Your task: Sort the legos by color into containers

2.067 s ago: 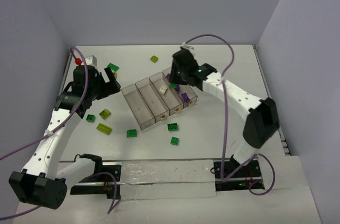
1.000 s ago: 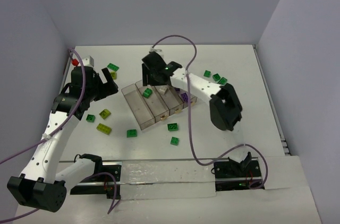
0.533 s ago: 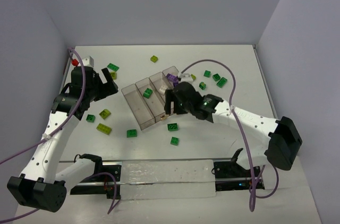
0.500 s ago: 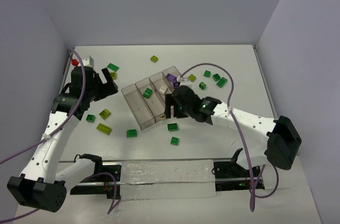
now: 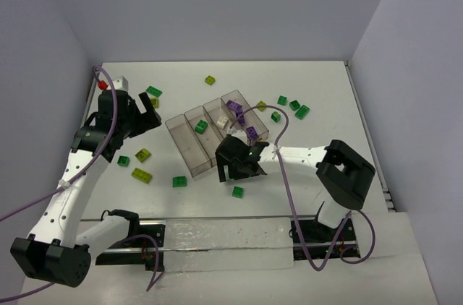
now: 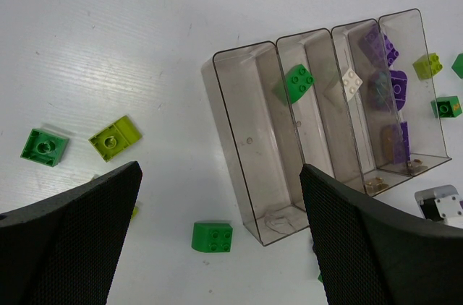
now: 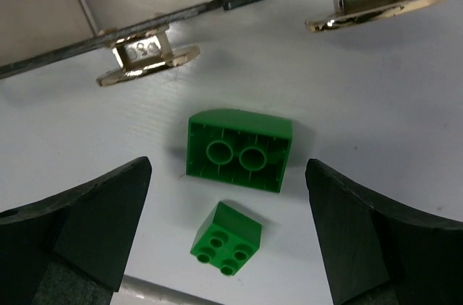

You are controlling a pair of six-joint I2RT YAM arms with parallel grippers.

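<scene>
The clear smoky tray [image 5: 184, 147] lies mid-table. Its leftmost compartment is empty. The others hold a dark green brick [image 5: 201, 126], a white brick [image 5: 221, 121] and purple bricks [image 5: 234, 105]. My right gripper [image 5: 235, 173] is open at the tray's near end, low over the table. In the right wrist view its fingers [image 7: 228, 175] flank an upside-down dark green brick [image 7: 239, 149] and a smaller dark green brick [image 7: 226, 238]. My left gripper [image 5: 153, 112] is open and empty, left of the tray. In its wrist view [image 6: 221, 175] a dark green brick [image 6: 213, 236] lies below.
Loose bricks lie left of the tray: yellow-green [image 5: 142, 175] [image 5: 143, 154], dark green [image 5: 124, 160] [image 5: 179, 181] [image 5: 153, 92]. Right of the tray lie dark green [image 5: 294, 105] and yellow-green [image 5: 275, 116] bricks. One yellow-green brick [image 5: 210, 80] lies at the back. Yellowish tabs [image 7: 145, 59] mark the tray's near end.
</scene>
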